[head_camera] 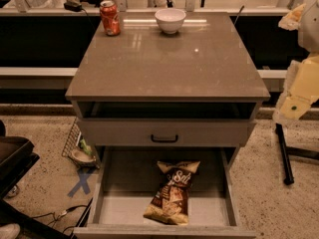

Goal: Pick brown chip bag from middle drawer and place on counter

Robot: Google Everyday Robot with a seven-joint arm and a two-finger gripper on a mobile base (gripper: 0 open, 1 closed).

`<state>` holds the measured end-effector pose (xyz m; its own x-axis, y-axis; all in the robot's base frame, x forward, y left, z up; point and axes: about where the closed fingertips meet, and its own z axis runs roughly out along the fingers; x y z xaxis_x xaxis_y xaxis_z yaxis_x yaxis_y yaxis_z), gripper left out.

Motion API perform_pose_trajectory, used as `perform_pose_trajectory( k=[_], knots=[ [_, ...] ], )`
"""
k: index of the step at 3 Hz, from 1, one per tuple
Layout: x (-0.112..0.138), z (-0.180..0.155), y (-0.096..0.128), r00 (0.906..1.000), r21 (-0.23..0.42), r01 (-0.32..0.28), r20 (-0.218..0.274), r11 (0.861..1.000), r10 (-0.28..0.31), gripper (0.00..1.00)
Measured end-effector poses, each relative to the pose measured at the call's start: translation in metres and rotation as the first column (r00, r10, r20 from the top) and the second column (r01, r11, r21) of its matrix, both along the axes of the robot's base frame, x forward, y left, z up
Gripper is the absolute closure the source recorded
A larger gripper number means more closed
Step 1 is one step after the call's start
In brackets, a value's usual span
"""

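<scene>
Speckled floor fills the bottom of my camera view, with a blue tape cross (81,183) left of the cabinet.

- Nearest: the wide shallow grey middle drawer (119,208) is pulled fully out, pale floor exposed.
- The crinkly dark-brown chip bag with tan-yellow ends (172,193) lies flat on that floor, slightly toward the view's right of centre and touching neither side wall. Its long axis runs front to back, the far end leaning slightly toward the view's right.
- Above it: a grey drawer front with a black handle (164,132), shut.
- Then the glossy grey-brown counter slab (164,63), with a red soda can (110,18) and a white bowl (170,20) at its back edge, well apart from each other.
- The pale yellow gripper (298,91) hangs at the view's right edge, outside the cabinet, about level with the counter's front edge. It is wide open. It holds nothing I can see.

Key relation: the bag lies well apart from the gripper, below it and off to the view's left. My judgement is that the reach must drop past the counter's overhang and come in over the drawer from its open front.
</scene>
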<state>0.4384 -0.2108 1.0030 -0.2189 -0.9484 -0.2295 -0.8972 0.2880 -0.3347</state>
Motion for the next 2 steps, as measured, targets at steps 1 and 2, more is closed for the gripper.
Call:
perform_pose_trajectory(
  k=[1, 2],
  knots=[
    [0.007, -0.019, 0.002, 0.9977, 0.053, 0.065, -0.018, 0.996, -0.065, 0.0],
    [0.044, -0.091, 0.004, 0.9776, 0.186, 0.21, -0.042, 0.96, -0.206, 0.0]
  ],
)
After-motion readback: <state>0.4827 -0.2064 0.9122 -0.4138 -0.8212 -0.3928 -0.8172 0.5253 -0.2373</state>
